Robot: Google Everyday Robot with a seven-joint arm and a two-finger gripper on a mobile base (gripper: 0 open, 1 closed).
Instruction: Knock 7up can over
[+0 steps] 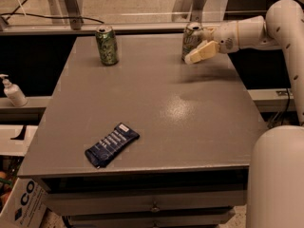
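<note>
The 7up can, pale silvery with light green markings and a silver top, stands upright at the far right of the grey table. My gripper reaches in from the right on the white arm and sits right against the can's right side. Its jaws are spread. One cream finger lies low in front of the can's base, and the other is up by the can's top.
A darker all-green mottled can stands upright at the far left. A blue snack packet lies near the front left. A soap bottle and a cardboard box are left of the table. The robot's body is at lower right.
</note>
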